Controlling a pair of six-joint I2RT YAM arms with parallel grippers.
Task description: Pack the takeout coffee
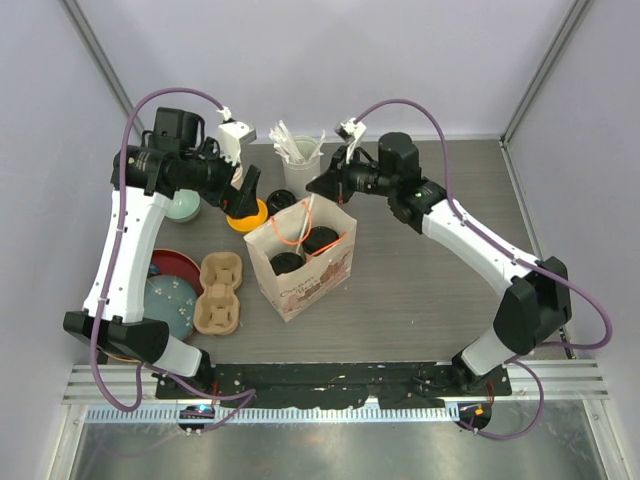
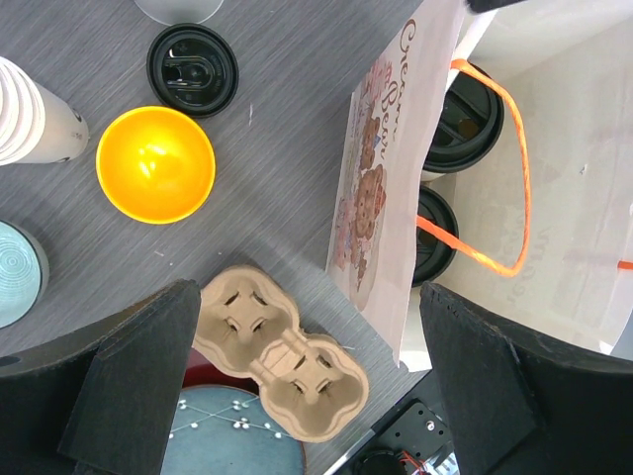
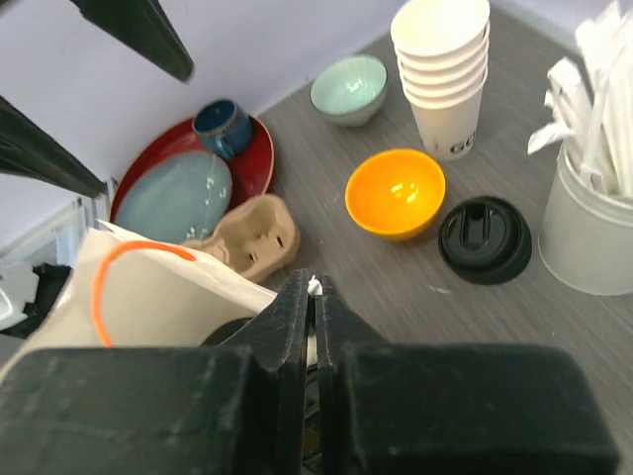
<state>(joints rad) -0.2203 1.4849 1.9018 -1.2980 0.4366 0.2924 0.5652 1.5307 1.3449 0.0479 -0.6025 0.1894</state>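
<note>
Right end effector [image 3: 314, 293] tight on straw above bag [image 1: 300, 285], 2 cups [image 1: 320, 240] inside

- Paper bag [image 2: 381, 198] wall covers part of both lidded cups [image 2: 467, 117]; only their black lids show
- Teal bowl [image 2: 15, 272] cut by left wrist view's edge

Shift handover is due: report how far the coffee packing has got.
Done: both white paper cups with black plastic lids stand inside the printed paper bag. In hand: the right hand pinches a white straw, shut; the left hand hangs open, empty. Left: release the straw into the bag, I'd judge.
</note>
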